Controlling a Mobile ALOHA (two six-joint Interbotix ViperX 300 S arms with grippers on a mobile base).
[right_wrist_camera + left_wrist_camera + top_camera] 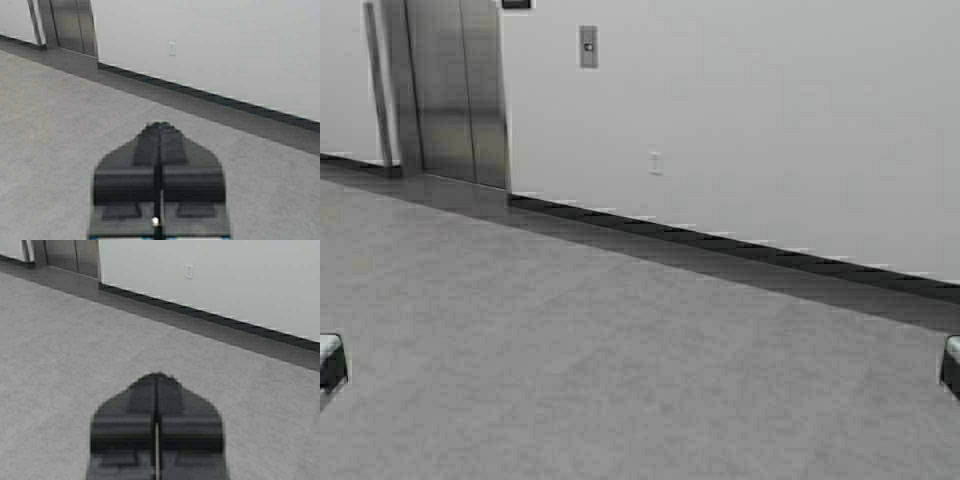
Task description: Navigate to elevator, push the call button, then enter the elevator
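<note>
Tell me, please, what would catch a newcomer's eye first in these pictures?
The elevator stands out first: tall brushed-steel doors, shut, at the far left of the white wall. Just to its right, higher up on the wall, sits the call button, with a white outlet plate lower down and a dark baseboard running along the grey floor. In the wrist views the left gripper and right gripper point ahead over the floor, jaws shut.

Closed steel elevator, call button beside

the elevator is cut off by the top edge, and the call button is too small to read.
</note>
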